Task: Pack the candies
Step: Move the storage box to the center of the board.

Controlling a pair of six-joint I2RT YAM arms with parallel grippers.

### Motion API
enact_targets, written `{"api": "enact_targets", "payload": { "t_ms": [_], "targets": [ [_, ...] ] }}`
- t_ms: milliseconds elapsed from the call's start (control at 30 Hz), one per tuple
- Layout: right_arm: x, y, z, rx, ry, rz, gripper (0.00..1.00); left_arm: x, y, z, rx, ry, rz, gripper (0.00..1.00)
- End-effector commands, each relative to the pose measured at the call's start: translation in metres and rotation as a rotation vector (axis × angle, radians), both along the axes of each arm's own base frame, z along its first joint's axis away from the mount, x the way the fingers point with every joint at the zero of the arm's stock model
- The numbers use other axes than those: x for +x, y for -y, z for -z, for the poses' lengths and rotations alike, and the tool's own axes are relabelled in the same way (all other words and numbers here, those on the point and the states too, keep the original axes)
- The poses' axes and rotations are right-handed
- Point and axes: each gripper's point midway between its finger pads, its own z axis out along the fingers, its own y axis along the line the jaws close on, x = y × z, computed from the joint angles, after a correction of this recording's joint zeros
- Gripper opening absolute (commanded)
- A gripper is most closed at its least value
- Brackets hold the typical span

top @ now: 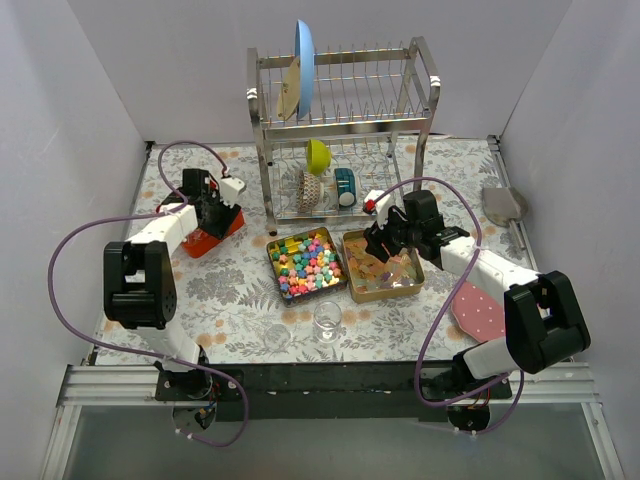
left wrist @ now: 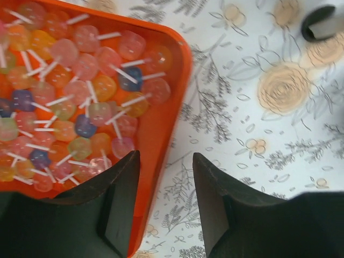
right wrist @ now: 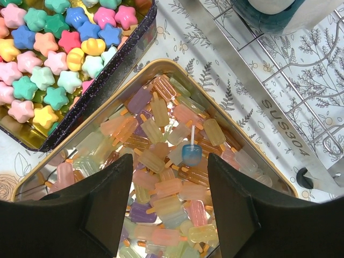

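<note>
Left hand [left wrist: 165, 156] released, astride the rim of the orange tray [left wrist: 180, 70] near the surface's left edge, right hand [right wrist: 170, 158] released (nothing gripped) over the gold tin [right wrist: 159, 63], beside the star candies [right wrist: 44, 78].

A lab booth dressed like a kitchen: white panels [top: 70, 100], floral tablecloth [top: 240, 290], steel dish rack [top: 350, 122].

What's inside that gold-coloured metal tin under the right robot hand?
Pastel popsicle-shaped candies fill the gold metal tin, with one blue lollipop on top. The black fingers of the right gripper hide part of the tin.
</note>
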Motion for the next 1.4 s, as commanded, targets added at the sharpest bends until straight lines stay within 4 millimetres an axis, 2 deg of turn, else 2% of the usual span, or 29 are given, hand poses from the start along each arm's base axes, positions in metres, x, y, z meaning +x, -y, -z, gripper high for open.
{"api": "enact_targets", "payload": {
  "t_ms": [0, 100, 200, 233, 300, 367, 400, 467, 500, 567, 633, 700, 833, 867, 967, 1367],
  "targets": [
    [0.010, -0.002, -0.013, -0.001, 0.054, -0.002, 0.66, -0.015, 0.012, -0.001, -0.046, -0.052, 0.078, 0.42],
    [0.007, -0.001, -0.011, -0.001, 0.051, -0.003, 0.66, -0.026, 0.014, 0.006, -0.053, -0.092, 0.096, 0.36],
    [0.005, 0.000, -0.009, -0.004, 0.047, -0.002, 0.65, -0.040, 0.018, 0.008, -0.071, -0.123, 0.132, 0.25],
    [0.004, 0.001, -0.008, -0.005, 0.045, -0.002, 0.65, -0.051, 0.020, 0.014, -0.075, -0.152, 0.143, 0.23],
    [0.005, 0.001, -0.008, -0.008, 0.047, 0.001, 0.65, -0.063, 0.024, 0.009, -0.092, -0.149, 0.160, 0.17],
    [0.004, 0.002, -0.007, -0.014, 0.042, 0.000, 0.65, -0.085, 0.028, 0.016, -0.097, -0.195, 0.173, 0.16],
    [0.005, 0.002, -0.007, -0.015, 0.045, 0.001, 0.65, -0.091, 0.030, 0.007, -0.090, -0.170, 0.207, 0.15],
    [0.006, 0.003, -0.006, -0.020, 0.046, 0.002, 0.65, -0.118, 0.035, 0.013, -0.097, -0.217, 0.241, 0.13],
    [0.005, 0.003, -0.005, -0.021, 0.045, 0.002, 0.65, -0.131, 0.036, 0.006, -0.085, -0.204, 0.288, 0.12],
    [0.005, 0.003, -0.003, -0.022, 0.040, 0.000, 0.65, -0.156, 0.040, 0.014, -0.075, -0.226, 0.347, 0.08],
    [0.005, 0.002, -0.003, -0.020, 0.039, -0.002, 0.65, -0.173, 0.041, 0.008, -0.049, -0.206, 0.426, 0.05],
    [0.006, 0.002, -0.003, -0.020, 0.039, -0.002, 0.65, -0.195, 0.044, 0.015, -0.040, -0.233, 0.497, 0.03],
    [0.006, 0.003, -0.003, -0.022, 0.039, 0.005, 0.65, -0.209, 0.062, 0.008, -0.038, -0.164, 0.644, 0.00],
    [0.007, 0.004, -0.003, -0.024, 0.042, 0.008, 0.65, -0.213, 0.072, 0.005, -0.051, -0.145, 0.695, 0.00],
    [0.005, 0.006, -0.002, -0.032, 0.040, 0.013, 0.65, -0.221, 0.088, 0.007, -0.064, -0.128, 0.792, 0.00],
    [-0.003, 0.023, 0.005, -0.072, 0.050, 0.033, 0.65, -0.203, 0.133, 0.005, -0.067, -0.047, 0.980, 0.00]
  ]
}}
